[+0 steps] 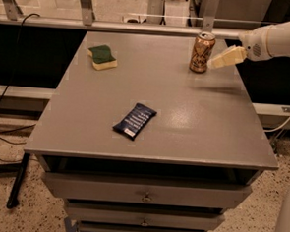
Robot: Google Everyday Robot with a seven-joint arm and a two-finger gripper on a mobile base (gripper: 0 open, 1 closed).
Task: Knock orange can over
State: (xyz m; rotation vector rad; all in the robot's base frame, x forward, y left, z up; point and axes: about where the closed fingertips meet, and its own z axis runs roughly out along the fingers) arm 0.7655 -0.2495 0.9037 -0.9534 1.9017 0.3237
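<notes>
The orange can [202, 53] stands upright near the far right of the grey table [183, 135]. It is copper-orange with dark markings and a silver top rim. My gripper [213, 63] comes in from the right on a white arm. Its cream fingers [227, 57] point left, with the tips right beside the can's right side, at about mid-height.
A green-and-yellow sponge [103, 57] lies at the far left of the table. A dark blue flat packet [135, 121] lies near the middle front. Drawers sit under the tabletop. A metal rail [140, 27] runs behind the table.
</notes>
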